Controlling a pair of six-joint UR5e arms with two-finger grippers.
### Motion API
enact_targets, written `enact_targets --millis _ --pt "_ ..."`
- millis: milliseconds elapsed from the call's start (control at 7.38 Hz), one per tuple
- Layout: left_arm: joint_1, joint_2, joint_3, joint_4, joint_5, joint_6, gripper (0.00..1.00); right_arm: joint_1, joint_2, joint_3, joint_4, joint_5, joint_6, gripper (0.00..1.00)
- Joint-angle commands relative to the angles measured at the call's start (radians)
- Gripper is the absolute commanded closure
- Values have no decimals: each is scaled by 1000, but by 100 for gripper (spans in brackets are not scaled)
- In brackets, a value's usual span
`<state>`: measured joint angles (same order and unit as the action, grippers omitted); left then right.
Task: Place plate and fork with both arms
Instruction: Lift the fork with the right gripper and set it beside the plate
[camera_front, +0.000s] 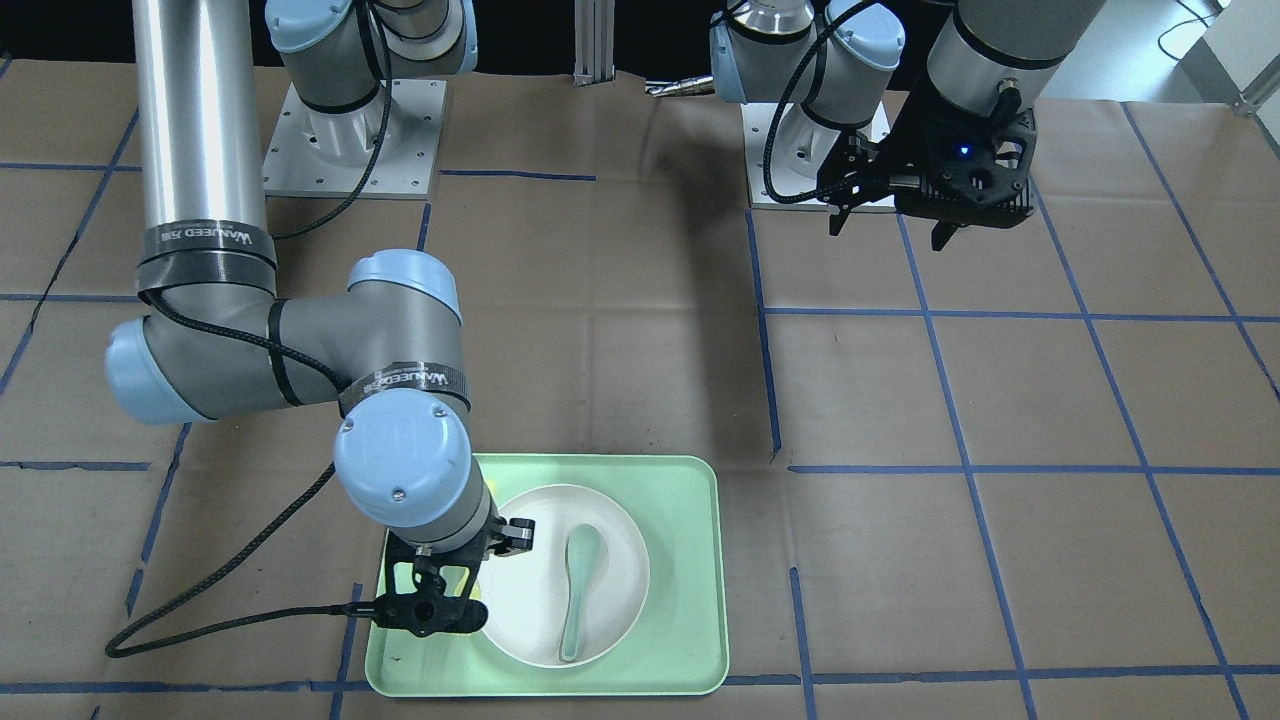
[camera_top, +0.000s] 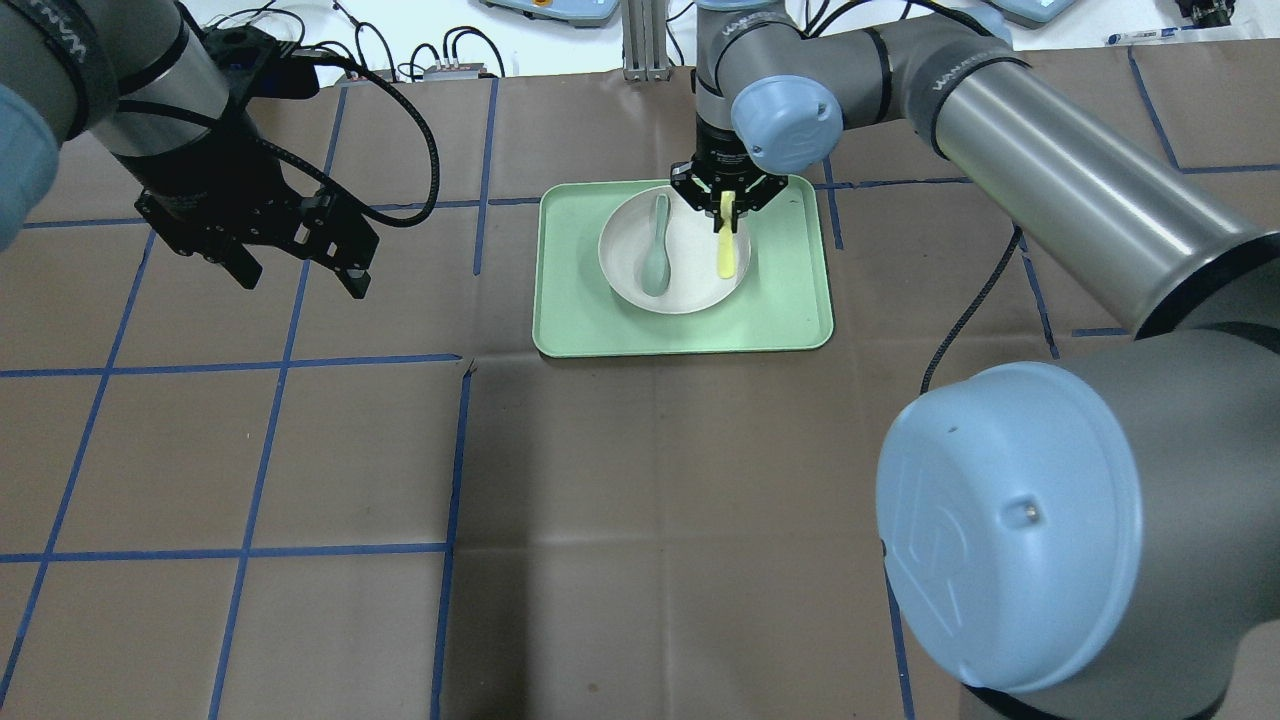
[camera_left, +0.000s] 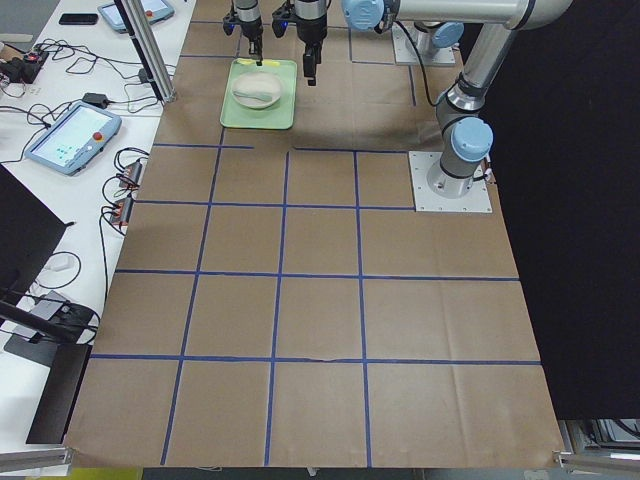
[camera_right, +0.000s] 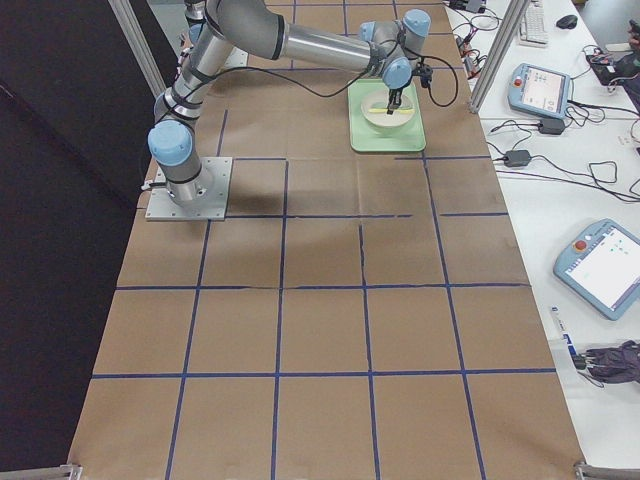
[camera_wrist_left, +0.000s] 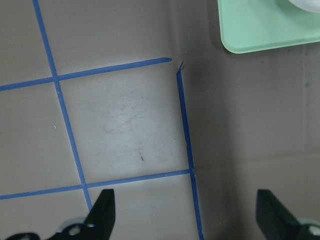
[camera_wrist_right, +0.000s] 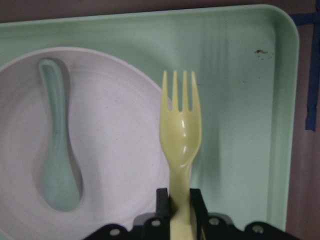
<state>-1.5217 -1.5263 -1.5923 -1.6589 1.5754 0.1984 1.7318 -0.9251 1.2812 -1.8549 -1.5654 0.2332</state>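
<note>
My left pincer (camera_wrist_left: 186, 220) above the taped brown surface (camera_wrist_left: 125, 120)
My two black fingertips (camera_wrist_left: 104, 210) stand wide apart at the bottom edge; a mint-green tray (camera_wrist_left: 260, 30) corner shows top right

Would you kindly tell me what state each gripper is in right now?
Left gripper: open, holding nothing.
Right gripper: shut on the fork.
</note>
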Motion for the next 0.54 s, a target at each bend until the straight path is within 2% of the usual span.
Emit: enact_targets --millis 0,135,406 --pt "0 0 0 -1 0 -1 0 -81 -34 105 -32 8 -60 97" --pt "0 0 0 1 0 -1 0 -78 -12 139 -172 1 -49 96" --pt "0 0 0 -1 0 -1 0 -78 32 145 -211 1 -46 96"
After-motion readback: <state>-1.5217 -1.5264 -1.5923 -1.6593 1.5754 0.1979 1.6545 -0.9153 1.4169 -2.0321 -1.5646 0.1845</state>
